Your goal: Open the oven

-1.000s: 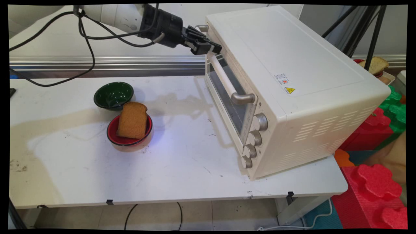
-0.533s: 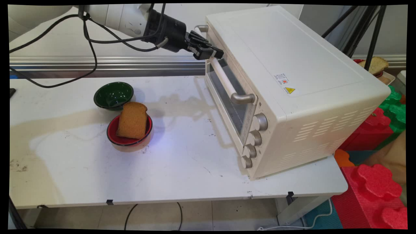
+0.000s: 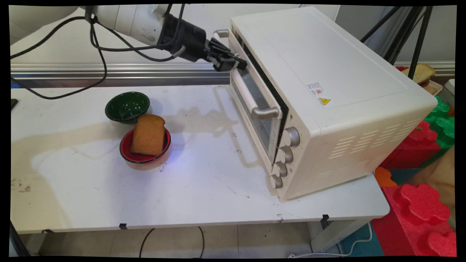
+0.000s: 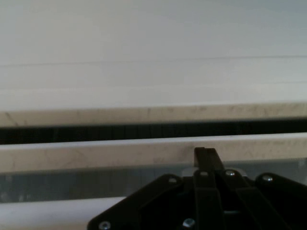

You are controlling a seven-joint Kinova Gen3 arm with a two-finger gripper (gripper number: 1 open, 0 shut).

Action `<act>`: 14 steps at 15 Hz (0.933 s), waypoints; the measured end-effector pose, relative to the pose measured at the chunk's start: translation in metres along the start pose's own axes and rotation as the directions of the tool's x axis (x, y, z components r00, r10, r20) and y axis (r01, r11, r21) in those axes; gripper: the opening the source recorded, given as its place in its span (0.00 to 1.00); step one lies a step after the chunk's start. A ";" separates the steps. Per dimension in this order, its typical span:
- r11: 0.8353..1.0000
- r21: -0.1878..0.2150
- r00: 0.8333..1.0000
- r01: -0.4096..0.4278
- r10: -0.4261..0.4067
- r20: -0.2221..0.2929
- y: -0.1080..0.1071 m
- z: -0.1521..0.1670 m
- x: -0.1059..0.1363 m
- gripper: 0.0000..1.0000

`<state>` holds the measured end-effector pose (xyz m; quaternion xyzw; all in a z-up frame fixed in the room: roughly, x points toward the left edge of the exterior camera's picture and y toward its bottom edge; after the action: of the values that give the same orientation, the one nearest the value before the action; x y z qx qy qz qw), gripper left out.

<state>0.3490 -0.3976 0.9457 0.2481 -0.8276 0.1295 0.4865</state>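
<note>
Gripper clenched on the far end of the oven's door handle, fingers together over the bar. Oven stands on the right of the table. Door ajar at its top edge: a dark gap shows along the frame, also in the hand view. Mostly unopened, as I judge. Bread slice lies in the red bowl; green bowl just behind, untouched.

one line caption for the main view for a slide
End effector at the toaster oven's door handle, door ajar; bread in red bowl nearby.
</note>
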 end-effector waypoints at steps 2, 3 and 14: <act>1.000 -0.001 1.000 -0.007 0.007 0.015 0.001 -0.004 -0.003 0.00; 1.000 0.000 1.000 -0.009 0.009 0.023 0.002 -0.007 -0.005 0.00; 1.000 0.004 0.994 -0.026 0.025 0.109 0.004 -0.038 -0.031 0.00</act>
<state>0.3879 -0.3685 0.9377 0.2455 -0.8556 0.1243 0.4384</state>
